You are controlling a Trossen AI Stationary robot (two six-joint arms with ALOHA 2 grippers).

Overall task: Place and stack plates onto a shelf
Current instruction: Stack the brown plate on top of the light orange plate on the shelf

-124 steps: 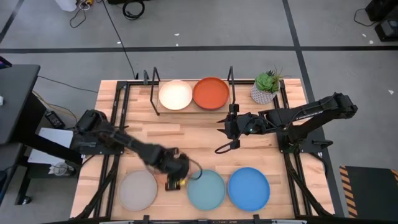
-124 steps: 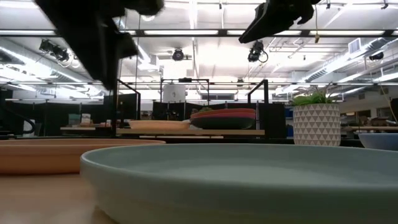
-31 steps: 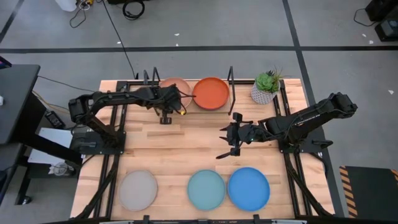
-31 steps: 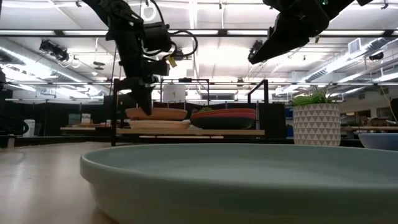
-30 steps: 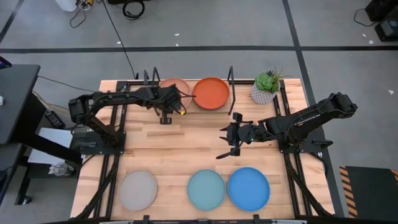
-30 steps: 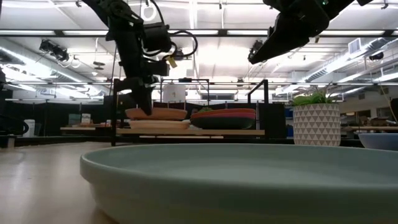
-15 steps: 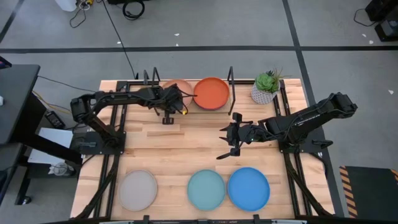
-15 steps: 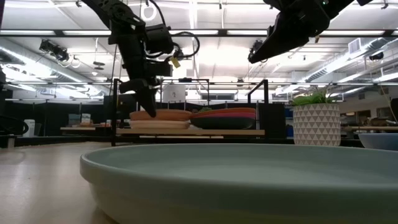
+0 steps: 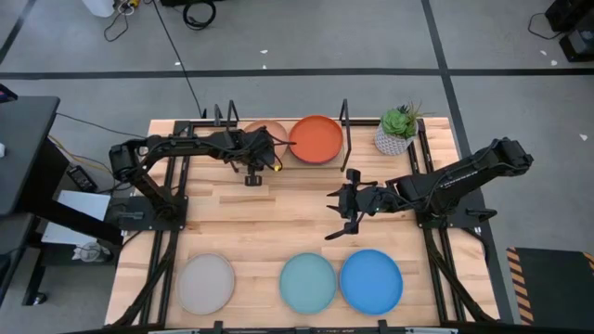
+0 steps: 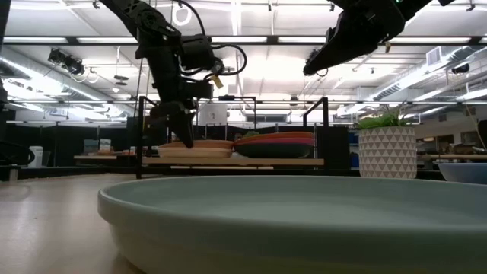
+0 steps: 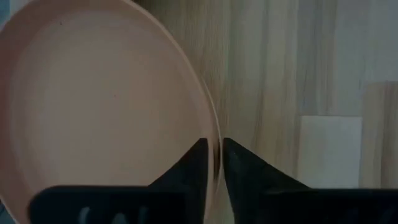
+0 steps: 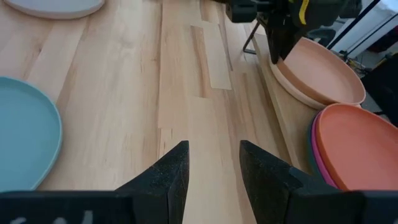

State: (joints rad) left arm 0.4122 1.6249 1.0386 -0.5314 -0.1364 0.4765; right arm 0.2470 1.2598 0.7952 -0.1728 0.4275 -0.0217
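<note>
While the left gripper pinches the near rim of the salmon plate, that plate sits on the pale pink plate on the left half of the shelf. Next to them the orange plate tops its own pile. The right gripper hangs over the middle of the table with its fingers apart, holding nothing.

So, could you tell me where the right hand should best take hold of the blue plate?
Probably at the blue plate's raised rim, on the edge nearest the right hand, coming from above: it lies flat on the table, so only the thin rim offers a pinch.
</note>
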